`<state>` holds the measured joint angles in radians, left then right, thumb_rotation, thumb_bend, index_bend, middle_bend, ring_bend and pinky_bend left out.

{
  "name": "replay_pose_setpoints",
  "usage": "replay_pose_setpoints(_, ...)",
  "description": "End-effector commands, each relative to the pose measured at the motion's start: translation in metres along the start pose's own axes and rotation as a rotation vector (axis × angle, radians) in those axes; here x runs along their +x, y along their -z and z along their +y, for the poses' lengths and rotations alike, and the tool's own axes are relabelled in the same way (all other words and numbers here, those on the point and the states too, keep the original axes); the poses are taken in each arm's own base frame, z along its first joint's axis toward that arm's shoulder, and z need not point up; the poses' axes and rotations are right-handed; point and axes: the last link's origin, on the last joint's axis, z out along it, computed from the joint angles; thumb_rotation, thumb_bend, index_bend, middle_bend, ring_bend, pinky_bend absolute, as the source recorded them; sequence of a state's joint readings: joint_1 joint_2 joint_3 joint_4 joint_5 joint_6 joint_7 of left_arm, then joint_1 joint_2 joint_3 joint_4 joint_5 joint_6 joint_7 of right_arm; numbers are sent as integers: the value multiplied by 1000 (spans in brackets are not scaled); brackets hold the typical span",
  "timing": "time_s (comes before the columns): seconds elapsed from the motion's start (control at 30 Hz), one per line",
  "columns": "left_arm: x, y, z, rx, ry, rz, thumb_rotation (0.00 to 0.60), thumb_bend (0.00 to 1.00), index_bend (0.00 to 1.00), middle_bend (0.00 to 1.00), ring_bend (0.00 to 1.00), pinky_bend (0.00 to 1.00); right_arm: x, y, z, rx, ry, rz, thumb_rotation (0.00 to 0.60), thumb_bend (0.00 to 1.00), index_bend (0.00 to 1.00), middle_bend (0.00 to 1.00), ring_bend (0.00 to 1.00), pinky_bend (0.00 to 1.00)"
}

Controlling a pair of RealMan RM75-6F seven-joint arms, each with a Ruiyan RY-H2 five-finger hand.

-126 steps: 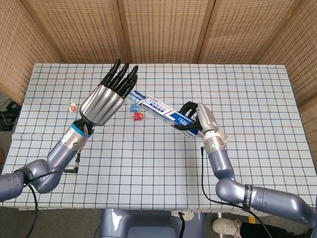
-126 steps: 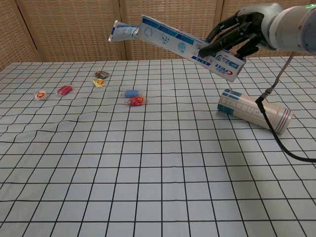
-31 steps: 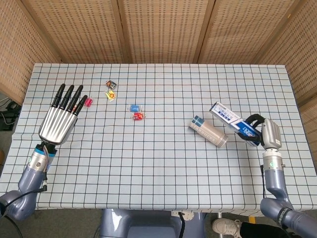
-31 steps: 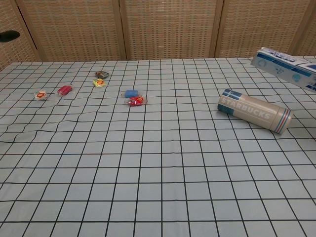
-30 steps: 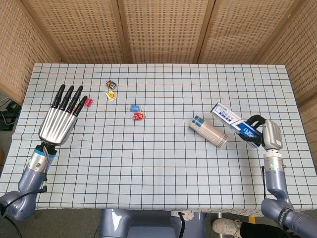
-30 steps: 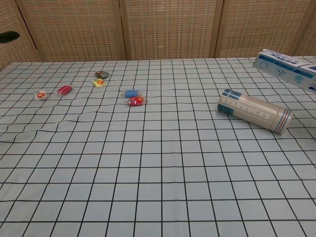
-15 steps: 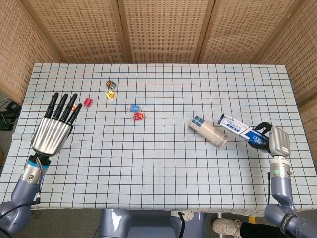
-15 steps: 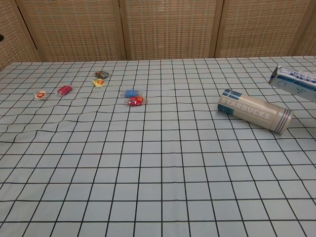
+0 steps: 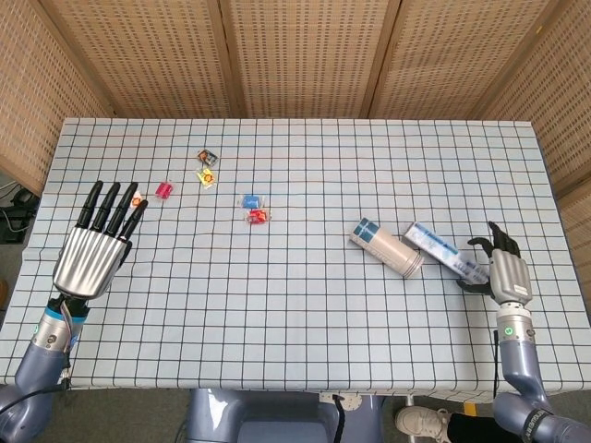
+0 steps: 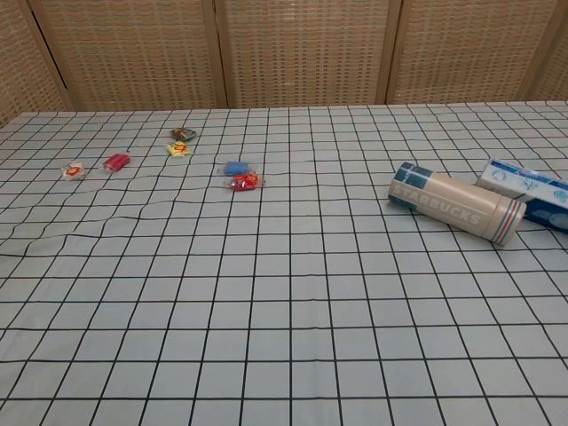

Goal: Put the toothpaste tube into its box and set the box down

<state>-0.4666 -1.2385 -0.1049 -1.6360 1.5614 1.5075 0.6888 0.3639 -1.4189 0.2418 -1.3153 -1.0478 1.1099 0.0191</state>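
The toothpaste tube cannot be seen in either view. The blue-and-white cardboard toothpaste box (image 10: 530,188) lying on the table runs off the chest view's right edge, so its far end, toward the right hand (image 9: 506,270), is cut away there. In the head view that end sits partly under the right hand's black fingers (image 9: 483,245); contact cannot be told. The left hand (image 9: 90,249) shows only in the head view. The small coloured wrappers (image 9: 207,168) ahead of it are too small to read.
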Motion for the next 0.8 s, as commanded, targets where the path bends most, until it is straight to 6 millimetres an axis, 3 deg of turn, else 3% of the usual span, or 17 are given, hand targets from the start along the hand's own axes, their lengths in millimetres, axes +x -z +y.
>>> replay_pose_setpoints(0.03, -2, 4, 1, 13, 27, -7, 600, 307, 164, 0, 33, 31, -1, 2, -3, 6, 7, -9, 600, 197, 130, 0, 0, 0)
replay_pose_setpoints(0.37, -9, 33, 9, 39, 156, -75, 600, 283, 128, 0, 31, 7, 0, 37, -22, 175, 26, -8, 600, 178, 113, 0, 0, 0)
replay_pose_setpoints(0.63, -25, 78, 13, 99, 308, -243, 600, 230, 79, 0, 0, 0, -4, 85, -32, 347, 140, 57, 600, 166, 97, 0, 0, 0)
replay_pose_setpoints(0.8, -30, 101, 16, 125, 340, -275, 600, 228, 78, 0, 0, 0, -5, 104, -28, 385, 231, 102, 600, 162, 63, 0, 0, 0)
